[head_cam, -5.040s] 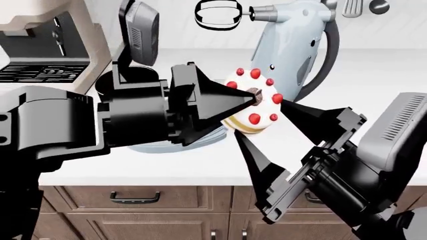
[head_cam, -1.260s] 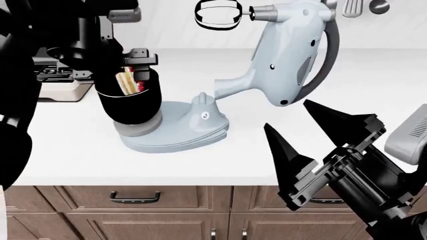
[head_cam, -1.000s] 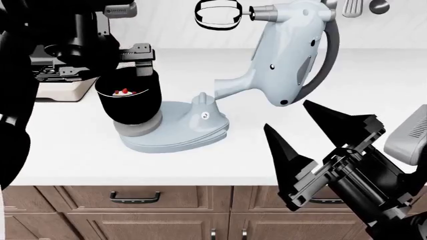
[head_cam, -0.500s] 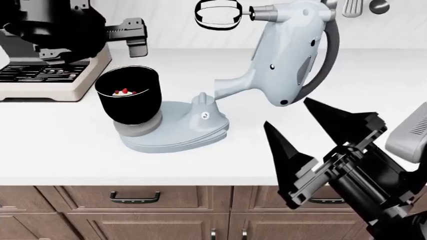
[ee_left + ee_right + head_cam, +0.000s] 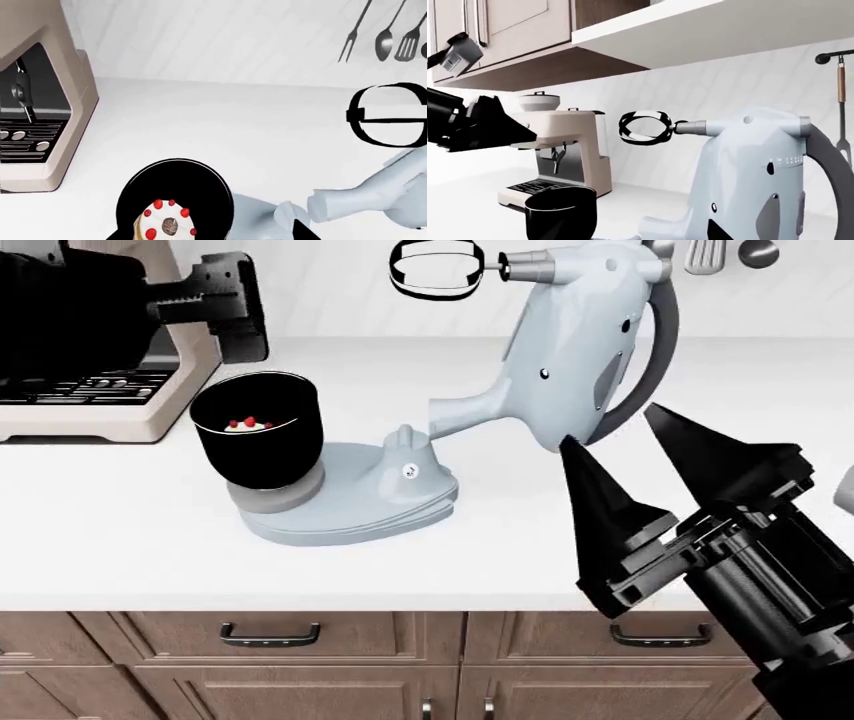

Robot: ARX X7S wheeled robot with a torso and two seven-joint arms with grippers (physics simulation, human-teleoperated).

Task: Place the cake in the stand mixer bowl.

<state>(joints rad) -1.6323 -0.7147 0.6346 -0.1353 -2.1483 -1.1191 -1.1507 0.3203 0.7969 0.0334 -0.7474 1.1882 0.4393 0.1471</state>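
Black bowl: the glossy black cylindrical stand mixer bowl point(image 5: 256, 430) sits on the pale blue mixer base point(image 5: 360, 502), on the white counter point(image 5: 120, 530) beside the beige coffee machine point(image 5: 94, 400).
Cake: the small round cake with white top and red berries point(image 5: 167, 226) lies tilted inside the bowl, berries up — in the head view only its berried top shows below the rim point(image 5: 246, 424).
Left gripper: the black left gripper point(image 5: 220, 302) hangs above and to the coffee-machine side of the bowl, holding nothing; how wide its fingers stand cannot be told from these views.
Right gripper: the black right gripper point(image 5: 661, 475) is spread wide and empty, its pointed fingers near the tilted-back mixer head point(image 5: 587, 330), well apart from the bowl.
Stage: by the look of it, the cake is placed and only the withdrawal remains.
Doing it well: lift the left arm straight away from the rim so nothing clips the bowl — and keep the right fingers off the mixer head and wire whisk point(image 5: 437, 268).
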